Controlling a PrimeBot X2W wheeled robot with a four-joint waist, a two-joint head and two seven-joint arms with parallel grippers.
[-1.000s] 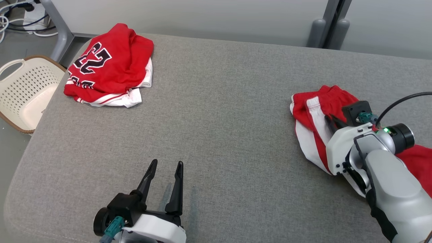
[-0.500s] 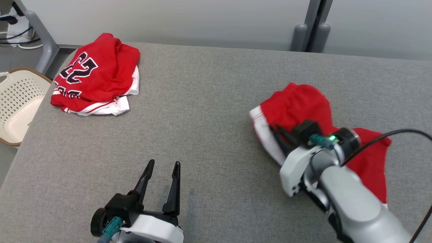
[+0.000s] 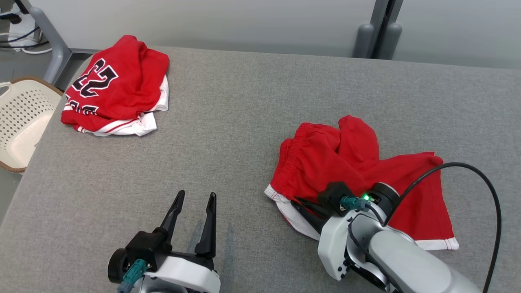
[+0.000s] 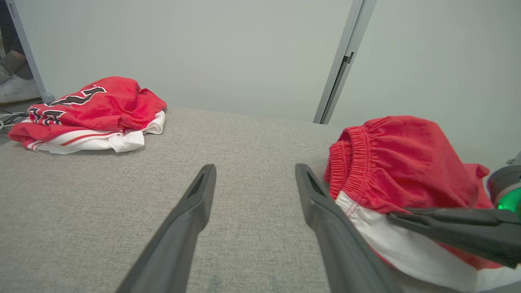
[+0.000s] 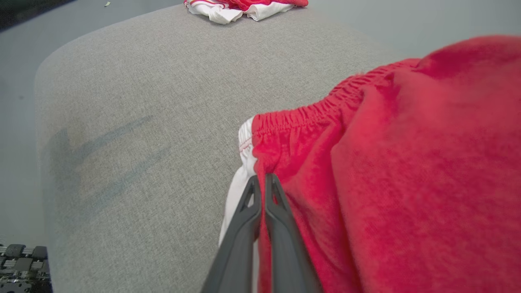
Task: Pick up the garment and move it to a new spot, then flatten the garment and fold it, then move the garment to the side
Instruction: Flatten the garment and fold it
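- One grey table (image 3: 244,122).
- One pair of red shorts (image 3: 358,171), near right.
- One heap of red-and-white jerseys (image 3: 118,93), far left (its number of pieces cannot be told).
- One pale basket (image 3: 20,122), off the table's left edge.
- Two grippers: left gripper (image 3: 196,194), right gripper (image 5: 260,179).
- Two rounded grey posts (image 3: 363,40), far right.

The left gripper (image 3: 196,194) sits low on the left, its two dark fingers spread apart and pointing forward, while the pale right forearm (image 3: 407,264) reaches in from the lower right, the right gripper (image 5: 260,180) pinched tight on the red shorts (image 3: 325,162).
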